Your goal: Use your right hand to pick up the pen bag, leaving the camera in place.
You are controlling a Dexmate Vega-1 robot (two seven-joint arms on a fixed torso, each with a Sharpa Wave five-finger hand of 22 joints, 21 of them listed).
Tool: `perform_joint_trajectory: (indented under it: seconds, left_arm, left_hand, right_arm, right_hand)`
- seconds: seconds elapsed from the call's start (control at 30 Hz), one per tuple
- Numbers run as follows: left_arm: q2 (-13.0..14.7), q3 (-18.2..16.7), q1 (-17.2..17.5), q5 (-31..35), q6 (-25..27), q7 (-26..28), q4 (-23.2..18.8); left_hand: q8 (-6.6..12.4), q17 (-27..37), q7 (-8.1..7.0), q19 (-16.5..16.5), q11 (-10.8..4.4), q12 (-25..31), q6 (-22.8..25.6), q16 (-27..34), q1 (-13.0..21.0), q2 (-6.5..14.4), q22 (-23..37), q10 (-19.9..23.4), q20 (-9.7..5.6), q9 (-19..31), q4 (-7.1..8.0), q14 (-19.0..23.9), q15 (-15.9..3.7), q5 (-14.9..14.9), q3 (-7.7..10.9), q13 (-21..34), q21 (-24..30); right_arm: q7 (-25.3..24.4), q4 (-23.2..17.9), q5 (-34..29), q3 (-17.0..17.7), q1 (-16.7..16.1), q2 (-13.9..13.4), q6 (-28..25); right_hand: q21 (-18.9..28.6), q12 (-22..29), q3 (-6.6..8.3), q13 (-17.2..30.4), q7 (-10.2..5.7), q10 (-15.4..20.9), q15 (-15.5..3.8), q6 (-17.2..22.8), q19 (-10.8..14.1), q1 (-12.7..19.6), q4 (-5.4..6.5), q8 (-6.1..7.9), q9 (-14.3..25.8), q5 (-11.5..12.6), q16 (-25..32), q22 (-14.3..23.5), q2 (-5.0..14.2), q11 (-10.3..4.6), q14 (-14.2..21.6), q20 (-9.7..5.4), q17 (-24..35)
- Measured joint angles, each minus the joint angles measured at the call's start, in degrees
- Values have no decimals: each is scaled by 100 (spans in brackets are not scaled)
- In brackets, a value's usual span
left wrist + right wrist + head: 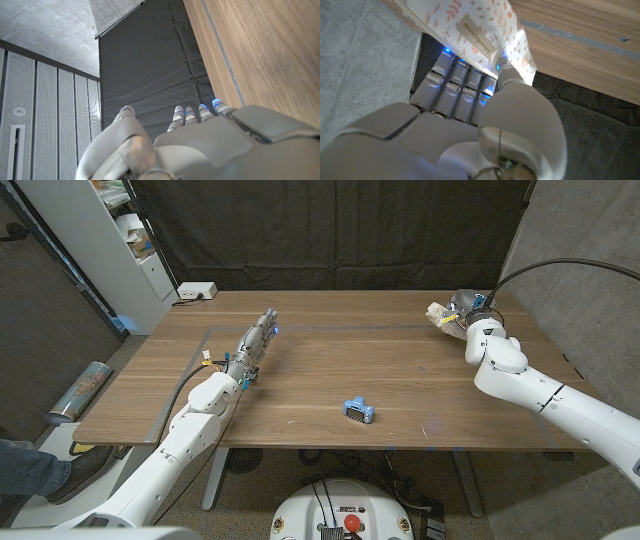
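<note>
The pen bag (pixel 441 315), cream cloth with a leaf print, is at the table's far right corner. My right hand (pixel 468 311) grips it. In the right wrist view the fingers (pixel 451 80) lie under the pen bag (pixel 475 25) and the thumb presses on its edge. The bag is off the wood. The camera (pixel 357 411), small and blue, stands alone on the table near the front middle, well away from both hands. My left hand (pixel 255 345) is above the left half of the table, fingers stretched out straight and holding nothing. The left hand (pixel 200 145) shows the same way in its wrist view.
A white box (pixel 197 291) sits at the table's back left edge, beside a white shelf unit (pixel 110 240). A thin taped line (pixel 330 326) marks a rectangle on the wooden table (pixel 330 365). A dark curtain hangs behind.
</note>
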Motion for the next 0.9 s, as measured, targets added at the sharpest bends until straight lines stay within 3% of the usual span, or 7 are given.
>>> perform_joint_trajectory:
  seconds: [0.9]
  left_arm:
    - [-5, 16, 38, -24, -76, -3, -17]
  left_hand:
    - [0, 0, 0, 0, 0, 0, 0, 0, 0, 0, 0, 0, 0, 0, -24, 0, 0, 0, -24, 0, -23]
  right_arm:
    - [1, -392, -204, 262, -204, -95, 73]
  right_hand:
    - [-23, -45, -25, 0, 0, 0, -21, 0, 0, 10, 24, -39, 27, -44, -22, -1, 10, 0, 41, 1, 54]
